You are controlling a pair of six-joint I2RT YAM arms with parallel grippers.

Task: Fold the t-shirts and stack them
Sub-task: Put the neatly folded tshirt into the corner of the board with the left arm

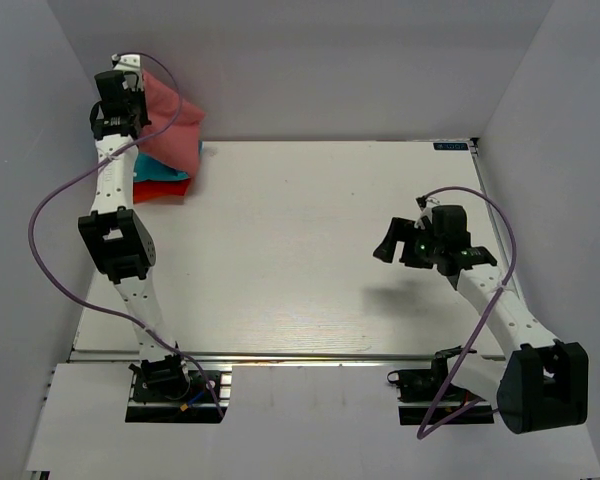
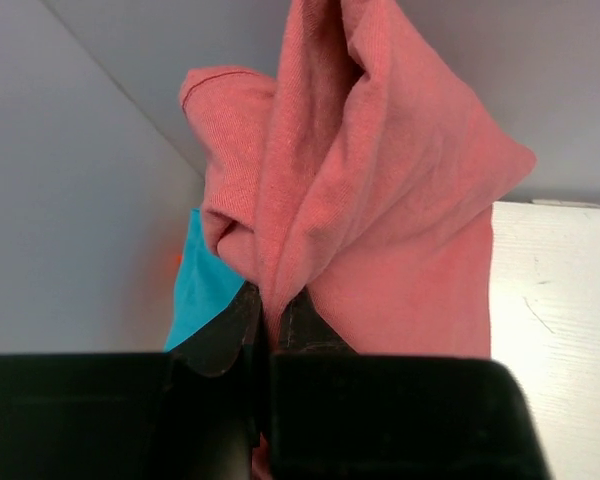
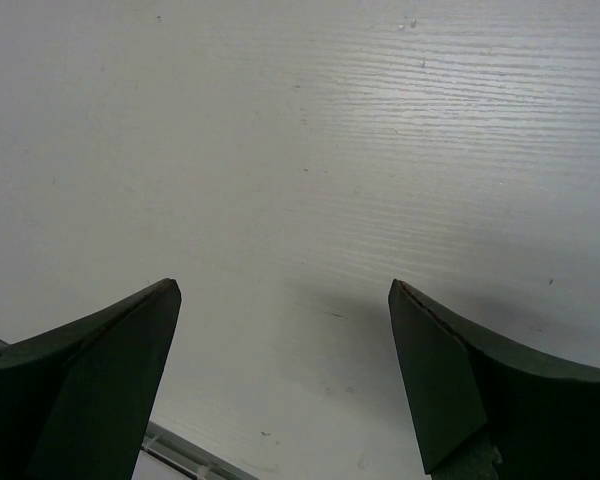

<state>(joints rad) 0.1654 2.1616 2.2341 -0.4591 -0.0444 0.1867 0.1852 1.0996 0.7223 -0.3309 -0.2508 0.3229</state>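
Note:
My left gripper is at the far left corner, shut on the salmon-pink t-shirt, which hangs bunched from its jaws above the stack. In the left wrist view the pink cloth is pinched between the closed fingers. Under it lie the folded turquoise t-shirt, also showing in the left wrist view, and the orange-red t-shirt, only a sliver of it showing. My right gripper is open and empty above the table's right side; its wrist view shows spread fingers over bare tabletop.
The white table is walled by white panels at the back and both sides. The stack sits tight in the back left corner. A purple cable loops off the left arm.

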